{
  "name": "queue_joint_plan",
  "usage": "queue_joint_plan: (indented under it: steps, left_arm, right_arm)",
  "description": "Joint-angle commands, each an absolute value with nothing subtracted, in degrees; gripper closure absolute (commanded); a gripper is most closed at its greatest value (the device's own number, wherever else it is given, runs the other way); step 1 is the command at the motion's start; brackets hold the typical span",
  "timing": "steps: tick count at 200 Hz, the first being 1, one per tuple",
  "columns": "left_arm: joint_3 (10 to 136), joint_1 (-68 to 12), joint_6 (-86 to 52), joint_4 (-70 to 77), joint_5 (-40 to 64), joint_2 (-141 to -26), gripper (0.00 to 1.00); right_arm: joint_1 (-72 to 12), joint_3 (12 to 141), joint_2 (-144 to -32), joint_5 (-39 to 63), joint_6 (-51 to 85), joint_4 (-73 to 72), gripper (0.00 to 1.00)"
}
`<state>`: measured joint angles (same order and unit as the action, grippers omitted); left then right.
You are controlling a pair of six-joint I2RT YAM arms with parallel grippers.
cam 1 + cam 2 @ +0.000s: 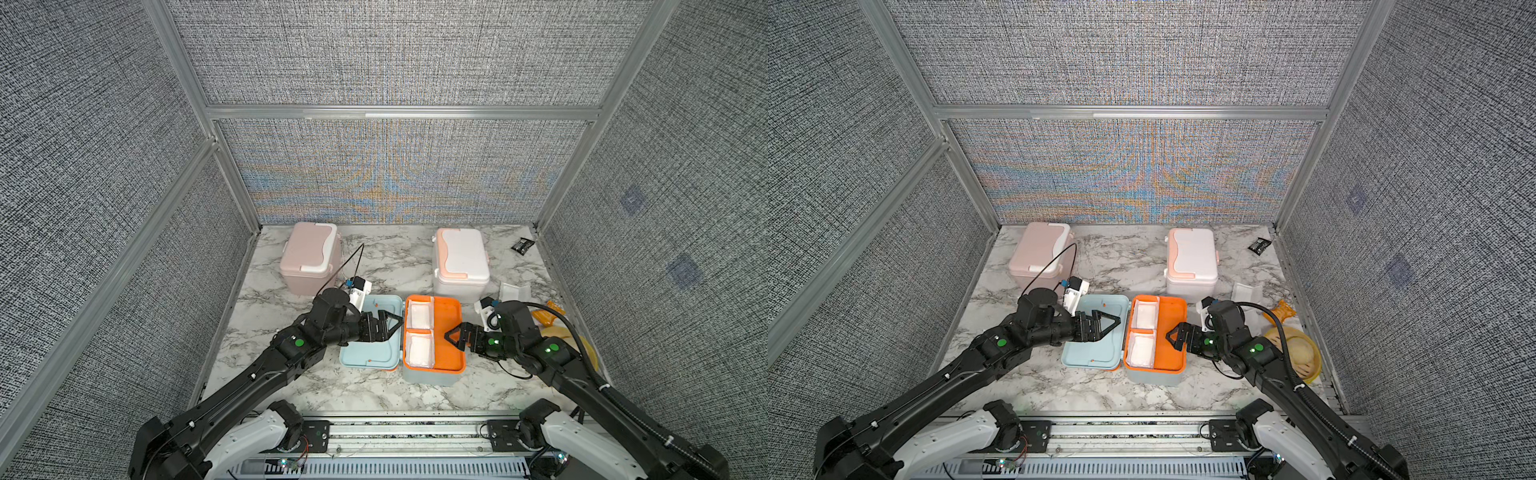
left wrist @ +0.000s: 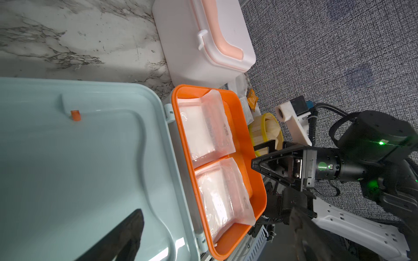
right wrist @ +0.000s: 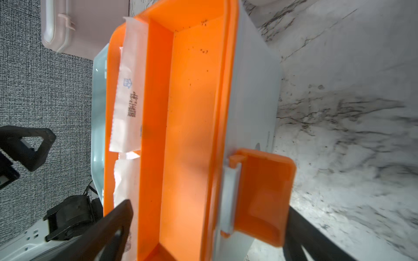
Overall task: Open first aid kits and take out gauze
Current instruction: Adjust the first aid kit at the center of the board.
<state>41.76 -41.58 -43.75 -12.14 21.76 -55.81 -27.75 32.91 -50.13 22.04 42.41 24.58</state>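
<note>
Now right gripper [image 1: 453, 334], fingers apart, should pinch the near gauze [image 1: 419, 351] by its raised wrapper edge (slippery film); left gripper [image 1: 392, 324], fingers apart, hovers over lid [image 1: 370, 355].

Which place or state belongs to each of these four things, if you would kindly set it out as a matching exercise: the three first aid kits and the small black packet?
Things:
1. pink kit
2. white and peach kit
3. light blue kit
4. black packet

Places or states:
A. lid swung open, gauze inside
B. shut, at the back on the robot's left
C. loose in the far right corner
D. shut, at the back, right of centre

Pairs: 1-B, 2-D, 3-A, 4-C
</note>
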Motion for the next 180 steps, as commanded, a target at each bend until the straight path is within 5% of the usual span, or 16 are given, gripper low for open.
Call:
queue_joint_plan:
  steps: [1, 82, 180]
  left_arm:
    - [41.6, -41.7, -43.7, -9.8, 21.2, -56.0, 0.0]
    - [41.4, -41.7, -42.1, -10.5, 18.7, -56.7, 0.01]
    - [41.0, -41.7, -42.4, -9.5, 18.5, -58.4, 0.0]
  right_arm:
    - [-28.0, 30.9, -52.2, 31.7, 46.7, 14.0, 0.01]
    - [-31.9, 34.8, -60.7, 32.8, 48.5, 5.4, 0.01]
    - [-30.0, 35.6, -61.7, 23.9, 42.6, 18.3, 0.01]
